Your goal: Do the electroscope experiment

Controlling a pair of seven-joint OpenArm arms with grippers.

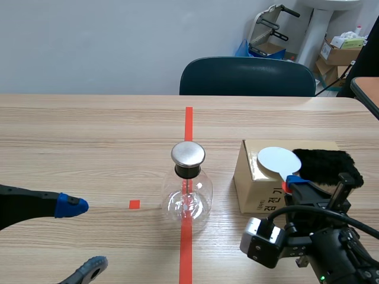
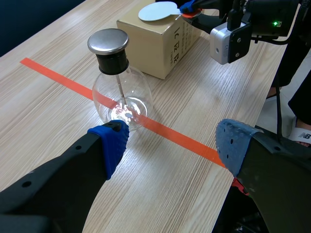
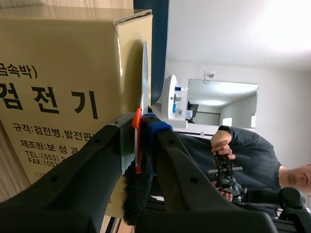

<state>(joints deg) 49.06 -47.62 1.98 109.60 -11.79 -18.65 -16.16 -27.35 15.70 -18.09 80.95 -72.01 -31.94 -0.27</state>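
Right of the electroscope (image 1: 188,184), the right gripper (image 3: 141,121) pinches the disc handle (image 3: 137,148); it should lift level (left gripper (image 2: 172,138) gapes empty).

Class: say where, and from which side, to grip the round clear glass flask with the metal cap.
Probably the round clear glass flask's black neck, approached level from the open left gripper's side: the neck is narrow and upright, the bulb wide and smooth.

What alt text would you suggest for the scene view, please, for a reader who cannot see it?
A glass flask electroscope with a metal cap stands mid-table on a red tape line. Beside it, the right gripper is shut on the handle of a white disc atop a cardboard box with black fur; the left gripper is open.
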